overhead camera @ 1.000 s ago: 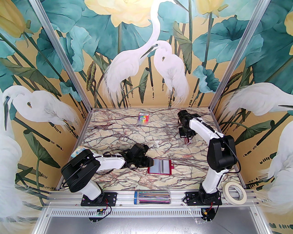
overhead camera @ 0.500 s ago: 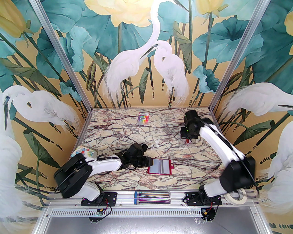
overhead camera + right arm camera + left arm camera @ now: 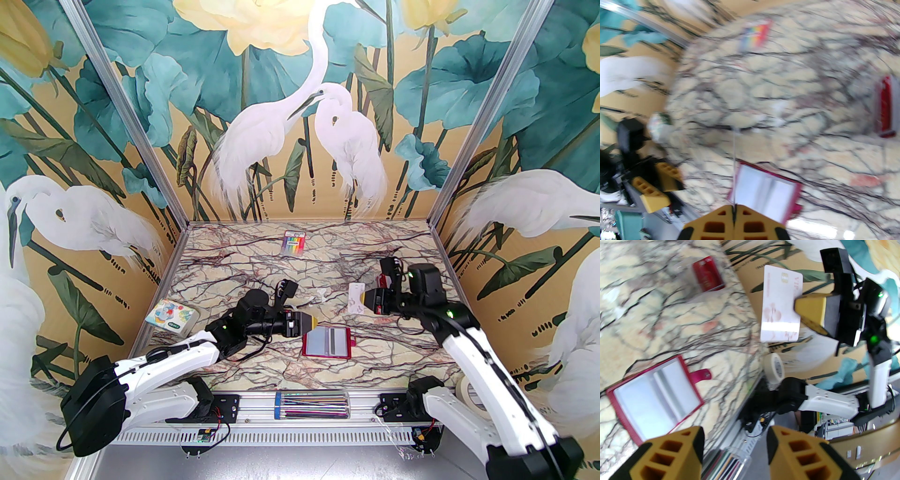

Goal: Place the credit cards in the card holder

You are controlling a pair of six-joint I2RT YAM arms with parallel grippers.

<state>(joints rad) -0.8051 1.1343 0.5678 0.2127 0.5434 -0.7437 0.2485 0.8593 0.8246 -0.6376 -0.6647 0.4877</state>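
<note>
My right claw [image 3: 367, 300] is pinched tight on one long edge of a thin, stiff, pale card [image 3: 356, 299] with a chip and pink print, held in the air right of centre, its long axis crosswise to the fingers. The holder [image 3: 326, 341], red leather-look with clear sleeves, lies open flat on the veined marble-print worktop [image 3: 234, 272], long axis left to right, snap tab pointing right. My left claw [image 3: 312, 322] hangs just left of it, half open, empty. Heron-and-lotus murals wall the cell

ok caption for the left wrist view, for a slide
Right gripper pinches a credit card by its edge; card holder lies open; left gripper open.
</note>
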